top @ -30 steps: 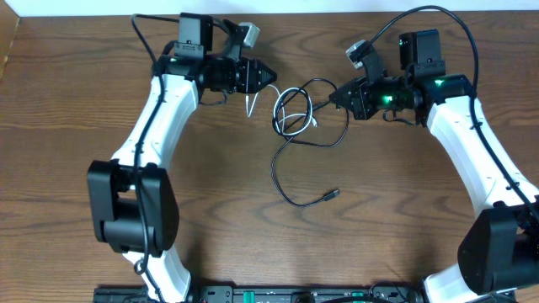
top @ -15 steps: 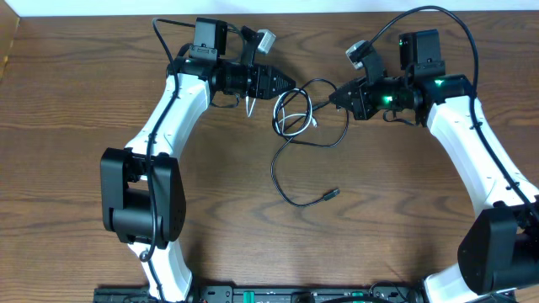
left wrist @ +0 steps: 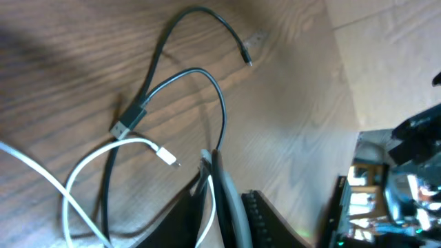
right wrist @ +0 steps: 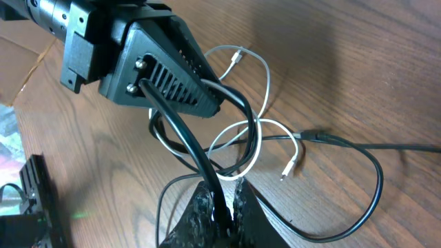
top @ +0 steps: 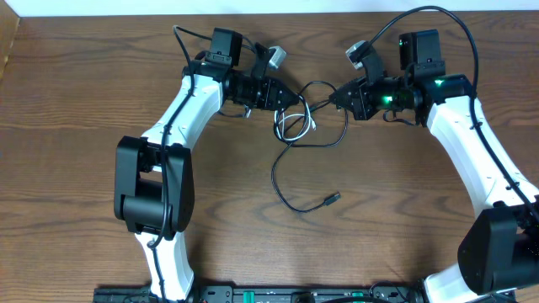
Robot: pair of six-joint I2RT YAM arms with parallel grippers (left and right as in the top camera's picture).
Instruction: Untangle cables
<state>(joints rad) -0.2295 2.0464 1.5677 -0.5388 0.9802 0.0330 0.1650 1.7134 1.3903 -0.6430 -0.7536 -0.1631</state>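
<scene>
The white cable (top: 294,129) lies in small loops at the table's middle, tangled with the black cable (top: 275,172), whose long tail ends in a plug (top: 333,198). My left gripper (top: 295,95) sits at the tangle's upper left. In the left wrist view its jaws (left wrist: 212,172) are nearly together with a strand of the white cable (left wrist: 83,172) between them, and the black cable (left wrist: 172,41) arcs down to the fingertips. My right gripper (top: 334,97) faces it from the right. It (right wrist: 224,196) is shut on the black cable (right wrist: 375,179), and the white cable (right wrist: 265,76) loops just beyond.
Bare brown wood surrounds the tangle. The two grippers stand close, tip to tip, with the left gripper's housing (right wrist: 165,65) just ahead of the right one. The table's far edge (top: 278,15) runs behind both arms.
My left arm has moved right, from beside the tangle onto it, and its jaws have narrowed onto the white strand. The right arm and its grip have not moved.
</scene>
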